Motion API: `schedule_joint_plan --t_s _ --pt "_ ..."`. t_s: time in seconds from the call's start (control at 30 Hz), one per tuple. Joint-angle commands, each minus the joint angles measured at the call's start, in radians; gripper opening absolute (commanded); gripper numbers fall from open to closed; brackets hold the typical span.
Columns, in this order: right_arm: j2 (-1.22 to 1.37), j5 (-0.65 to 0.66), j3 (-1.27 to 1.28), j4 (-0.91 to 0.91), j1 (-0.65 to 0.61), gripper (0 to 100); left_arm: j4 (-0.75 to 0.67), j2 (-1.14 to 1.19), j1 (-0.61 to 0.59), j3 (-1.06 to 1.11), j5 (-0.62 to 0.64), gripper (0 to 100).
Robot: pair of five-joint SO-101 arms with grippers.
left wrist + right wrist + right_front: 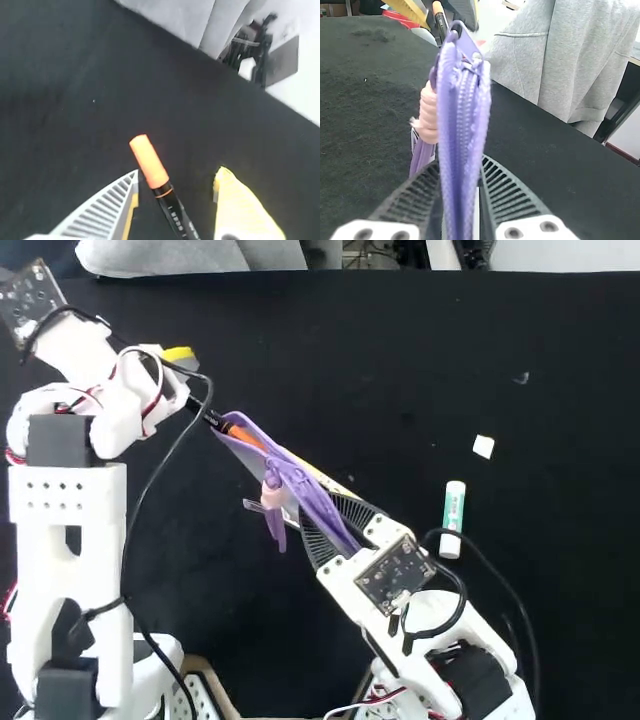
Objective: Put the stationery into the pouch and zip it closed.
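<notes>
**Marker at the pouch's end, pouch held in the air**

My left gripper (176, 175) is part open around the orange-capped marker (150, 162), which juts out between the grey and yellow fingers (107, 207). That arm is stretched across the table's left side, with the marker pointing down at the upper end of the purple pouch (290, 480). The cap touches that end, but I cannot tell whether it is inside.

My right gripper (462, 165) is clamped on the pouch's other end. It comes up from the near edge and holds the pouch tilted off the black table (400, 360), zip edge toward my wrist. A pink charm (427, 115) hangs from the pouch's side.

Well apart to the right, a glue stick (453, 515) and a small white eraser (483, 446) lie on the table.
</notes>
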Motion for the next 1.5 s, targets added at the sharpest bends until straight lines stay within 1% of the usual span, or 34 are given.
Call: schedule_joint_plan --t_s 0.0,0.1,0.3,0.4,0.47,0.57,0.8,0.93,1.0,1.07,1.13,1.33,1.47 --pt "-0.087 0.008 0.004 -0.006 0.000 1.1 -0.023 -0.009 -0.027 -0.004 0.009 25" --pt "-0.087 0.008 0.004 -0.006 0.000 1.1 -0.023 -0.009 -0.048 -0.005 0.011 24" --pt "-0.087 0.008 0.004 -0.006 0.000 1.1 -0.023 -0.011 -0.051 -0.005 0.011 13" --pt "-0.087 0.008 0.004 -0.006 0.000 1.1 -0.023 -0.011 -0.045 -0.005 0.012 12" --pt "-0.087 0.008 0.004 -0.006 0.000 1.1 -0.023 -0.012 -0.045 -0.007 0.020 12" --pt "-0.087 0.008 0.004 -0.006 0.000 1.1 -0.018 -0.043 -0.048 -0.018 0.080 12" --pt "-0.087 0.008 0.004 -0.006 0.000 1.1 -0.023 -0.127 -0.024 0.025 0.109 12" --pt "-0.087 0.008 0.004 -0.006 0.000 1.1 -0.026 -0.137 -0.025 0.090 0.252 12" --pt "-0.087 0.008 0.004 -0.006 0.000 1.1 -0.052 -0.138 -0.018 0.113 0.292 16" --pt "-0.087 0.008 0.004 -0.005 0.000 1.1 -0.074 -0.138 -0.018 0.128 0.311 21" --pt "-0.087 0.008 0.004 -0.005 0.000 1.1 -0.089 -0.138 -0.025 0.148 0.333 23" --pt "-0.087 0.008 0.004 -0.005 0.000 1.1 -0.086 -0.149 -0.021 0.150 0.339 22" --pt "-0.087 0.008 0.004 -0.005 0.000 1.1 -0.087 -0.227 -0.019 0.151 0.356 22"
